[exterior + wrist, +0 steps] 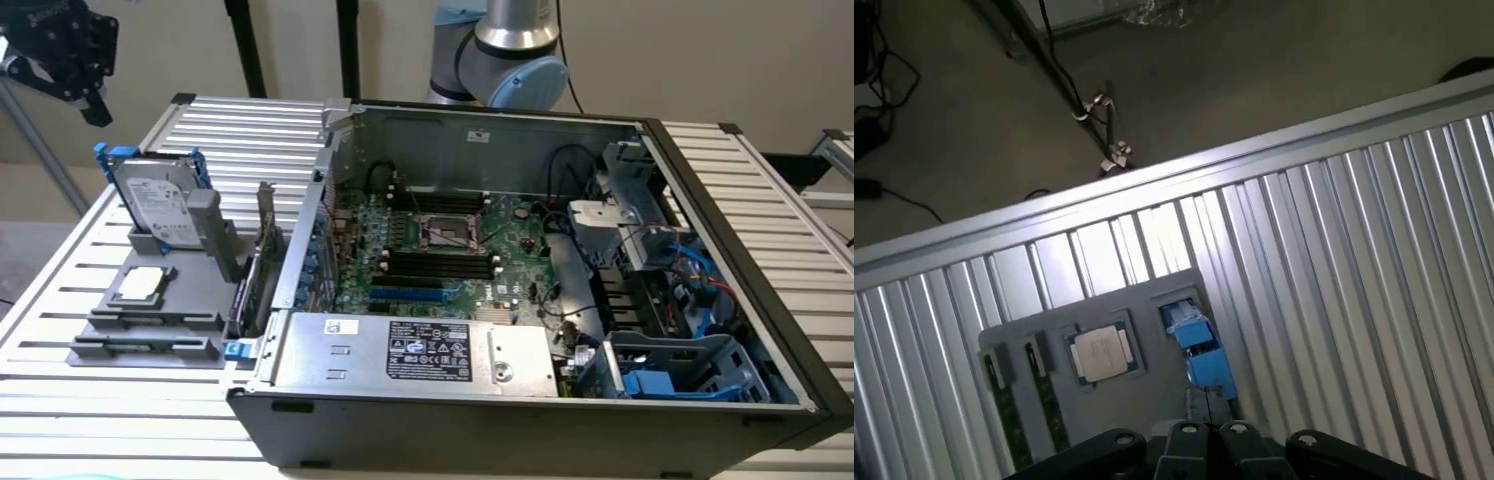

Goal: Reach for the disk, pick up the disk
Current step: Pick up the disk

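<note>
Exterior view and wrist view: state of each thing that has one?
disk: upright in the grey holder, blue bracket on, not gripped.
pincer: shut, empty, clear of the disk.
chip: lying flat on the holder.
card: standing on edge between the holder and the case.
computer case: side open, board exposed.

Legible text: none.
Disk (154,205): white label, print too small to read.
Silver box (514,368) in computer case (534,435): black-and-white label (430,350) with rows of print and marks, unreadable; small white sticker (344,326) beside it, unreadable.
Case rear wall: pale sticker (477,132), unreadable.
Chip (1100,354): surface marks not legible.
</note>
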